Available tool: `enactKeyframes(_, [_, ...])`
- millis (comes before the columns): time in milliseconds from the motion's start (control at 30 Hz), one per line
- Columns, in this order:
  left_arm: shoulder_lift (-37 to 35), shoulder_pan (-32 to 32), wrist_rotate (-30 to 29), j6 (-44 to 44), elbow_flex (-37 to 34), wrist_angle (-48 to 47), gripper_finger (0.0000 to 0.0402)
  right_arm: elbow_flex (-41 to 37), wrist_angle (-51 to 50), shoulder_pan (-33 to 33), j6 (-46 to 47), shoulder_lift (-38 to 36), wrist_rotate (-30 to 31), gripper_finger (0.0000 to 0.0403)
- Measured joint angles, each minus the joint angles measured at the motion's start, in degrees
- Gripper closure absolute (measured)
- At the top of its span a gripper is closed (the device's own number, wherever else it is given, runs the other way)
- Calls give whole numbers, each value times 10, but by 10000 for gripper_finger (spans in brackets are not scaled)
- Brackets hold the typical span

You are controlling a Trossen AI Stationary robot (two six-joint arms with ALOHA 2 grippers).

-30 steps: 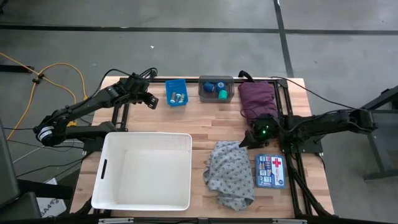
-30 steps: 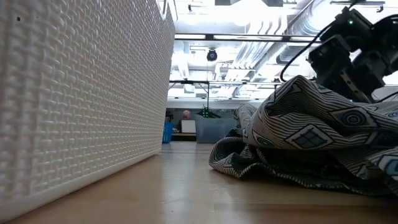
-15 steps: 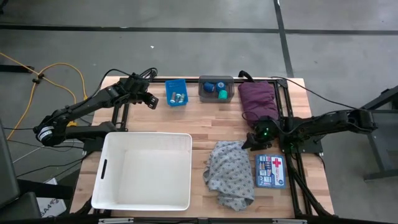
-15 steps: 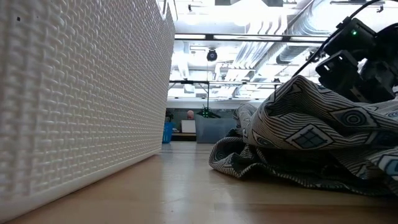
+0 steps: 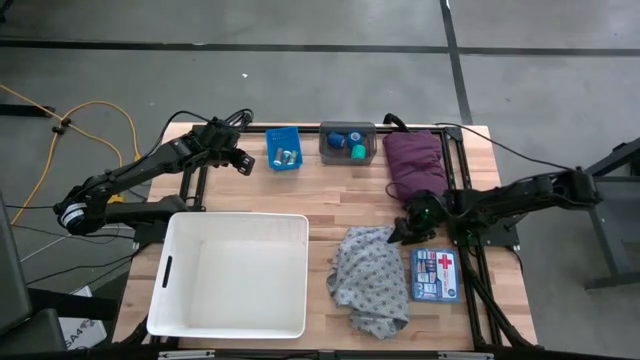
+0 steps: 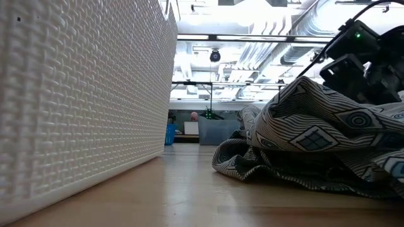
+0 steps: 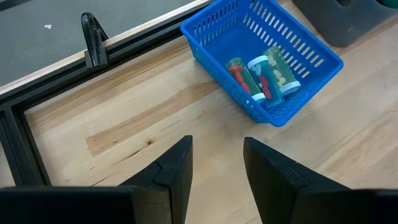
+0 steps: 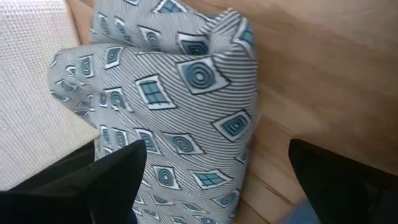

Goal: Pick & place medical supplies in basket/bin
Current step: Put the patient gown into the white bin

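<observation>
The grey patterned cloth [image 5: 370, 278] lies crumpled on the table right of the white basket [image 5: 290, 225]. My right gripper [image 5: 404, 230] is open just above the cloth's far right corner [image 8: 205, 93], with one finger on either side of it; in the low view the gripper [image 6: 353, 63] shows behind the cloth [image 6: 315, 139]. The maroon cloth [image 5: 413, 158] lies at the far right. My left gripper [image 7: 217, 168] is open over bare wood beside the blue bin [image 7: 267, 56], which holds vials [image 7: 264, 73]. Blue and green tape rolls [image 5: 350, 143] sit in the grey bin.
A blue and white first-aid box [image 5: 436, 275] lies right of the grey cloth, under my right arm. A black frame rail [image 7: 93, 59] runs along the table's far edge. The basket's wall [image 6: 82, 94] fills the left of the low view. Bare wood shows between basket and bins.
My right gripper has come down and toward the table's near edge, closer to the grey cloth's far right corner, staying open. The cloth has not moved.
</observation>
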Motion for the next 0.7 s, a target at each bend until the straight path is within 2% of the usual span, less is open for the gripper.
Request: enactKeyframes(700, [0, 0, 0, 0, 0, 0, 265, 0, 256, 42, 33, 168, -3, 20])
